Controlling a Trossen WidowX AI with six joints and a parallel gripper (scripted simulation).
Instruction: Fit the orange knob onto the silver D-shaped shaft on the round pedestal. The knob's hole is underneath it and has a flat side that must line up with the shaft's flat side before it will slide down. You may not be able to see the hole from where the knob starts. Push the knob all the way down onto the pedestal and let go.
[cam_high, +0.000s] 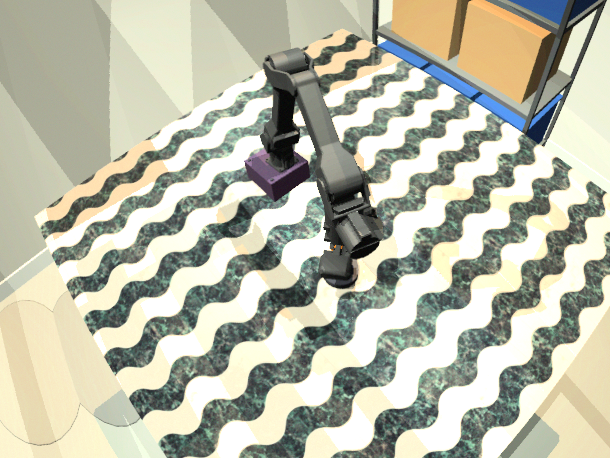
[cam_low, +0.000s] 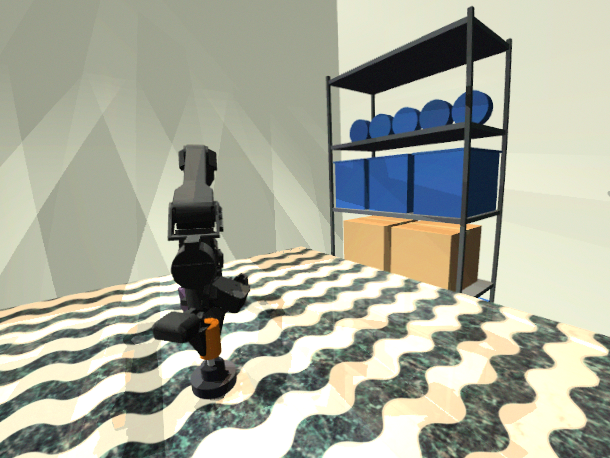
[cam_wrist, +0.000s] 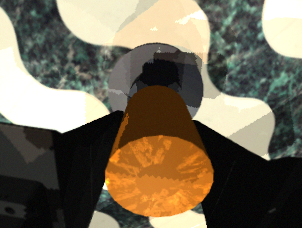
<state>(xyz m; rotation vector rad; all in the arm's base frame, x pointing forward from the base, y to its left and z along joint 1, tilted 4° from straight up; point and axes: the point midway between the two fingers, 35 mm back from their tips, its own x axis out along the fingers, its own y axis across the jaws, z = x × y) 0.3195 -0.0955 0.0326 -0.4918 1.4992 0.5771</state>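
The orange knob (cam_low: 213, 342) (cam_wrist: 159, 177) is upright between the fingers of my gripper (cam_low: 209, 346) (cam_wrist: 156, 122), which is shut on it. In the top view only small bits of orange show beside the gripper. The dark round pedestal (cam_low: 215, 386) (cam_wrist: 120, 82) (cam_high: 346, 284) stands directly below the knob. A short piece of the silver shaft (cam_low: 211, 362) shows between the knob's lower end and the pedestal's collar, so the knob is above the pedestal and not down on it. The hole, the shaft's flat side and whether the shaft's tip is inside the knob are hidden.
The arm's purple base block (cam_high: 276, 177) stands behind the pedestal on the wavy striped table (cam_high: 270, 340). A shelf rack (cam_high: 575, 82) (cam_low: 470, 170) with boxes and blue bins stands beyond the table's far edge.
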